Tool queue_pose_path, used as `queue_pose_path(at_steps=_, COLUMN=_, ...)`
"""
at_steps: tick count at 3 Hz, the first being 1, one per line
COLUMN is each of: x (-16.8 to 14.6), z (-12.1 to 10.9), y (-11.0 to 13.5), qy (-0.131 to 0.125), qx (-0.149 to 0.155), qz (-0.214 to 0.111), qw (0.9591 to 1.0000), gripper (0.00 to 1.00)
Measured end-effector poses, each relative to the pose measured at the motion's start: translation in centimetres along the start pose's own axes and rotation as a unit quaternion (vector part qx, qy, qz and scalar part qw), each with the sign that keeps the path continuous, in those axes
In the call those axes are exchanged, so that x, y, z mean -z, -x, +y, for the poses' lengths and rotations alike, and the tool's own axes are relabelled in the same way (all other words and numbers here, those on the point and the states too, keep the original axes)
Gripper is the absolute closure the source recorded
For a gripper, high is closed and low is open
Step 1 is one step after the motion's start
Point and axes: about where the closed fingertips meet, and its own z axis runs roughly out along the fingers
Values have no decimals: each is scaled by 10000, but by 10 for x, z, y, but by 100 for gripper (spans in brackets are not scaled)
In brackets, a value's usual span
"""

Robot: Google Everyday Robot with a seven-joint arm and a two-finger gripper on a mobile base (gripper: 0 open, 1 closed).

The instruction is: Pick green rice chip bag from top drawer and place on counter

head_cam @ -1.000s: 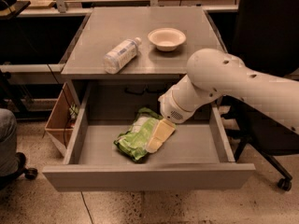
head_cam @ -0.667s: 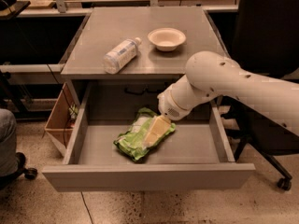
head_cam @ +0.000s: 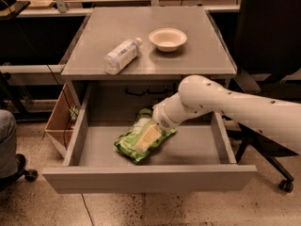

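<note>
The top drawer (head_cam: 150,178) stands pulled wide out of the cabinet, its plain grey front panel nearest the camera above a speckled floor. Inside, left of the middle of the drawer bottom, lies the green rice chip bag (head_cam: 128,146), flat and slanted, one end toward the front left and the other toward the back right. The gripper (head_cam: 148,136) is down in the drawer right on top of the bag, its pale tan tip lying across the crinkled plastic; whether it has a hold on the bag or only rests against it cannot be told. The white arm (head_cam: 225,105) reaches in from the right, passing over the drawer's right wall and under the cabinet top. A wooden box (head_cam: 59,119) stands just beside the cabinet on the left. Above, the counter (head_cam: 94,36) carries a clear plastic bottle (head_cam: 121,55) lying on its side near the front left and a shallow white bowl (head_cam: 168,38) behind it to the right, the two apart. A black chair (head_cam: 268,27) stands to the right of the cabinet
</note>
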Motion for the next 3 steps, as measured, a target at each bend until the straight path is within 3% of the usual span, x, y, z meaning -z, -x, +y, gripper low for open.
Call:
queue_pose_path(at_steps=1, x=-21, z=-5, y=-10, qy=-9, qx=-107, qz=-153, qw=9998, gripper=0)
queue_pose_path(at_steps=3, x=-47, z=-5, y=-22, qy=34, qx=-340, qz=-347, qw=9988, gripper=42)
